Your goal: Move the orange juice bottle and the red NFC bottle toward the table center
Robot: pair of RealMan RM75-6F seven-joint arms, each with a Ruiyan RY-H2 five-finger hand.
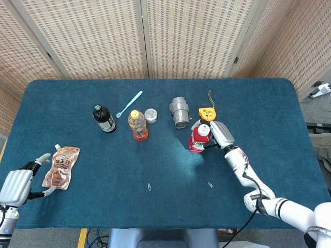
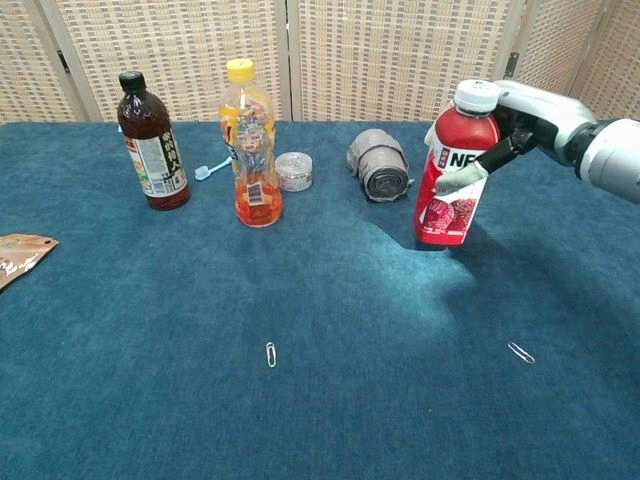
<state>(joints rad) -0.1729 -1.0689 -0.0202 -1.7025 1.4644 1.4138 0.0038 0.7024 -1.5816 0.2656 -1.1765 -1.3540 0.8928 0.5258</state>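
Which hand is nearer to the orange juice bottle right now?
Right. The right hand holds the red NFC bottle, to the right of the orange juice bottle. The left hand sits far off at the table's near-left edge.

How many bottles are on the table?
3: a dark bottle at far left, the orange juice bottle beside it, and the red NFC bottle held by the right hand.
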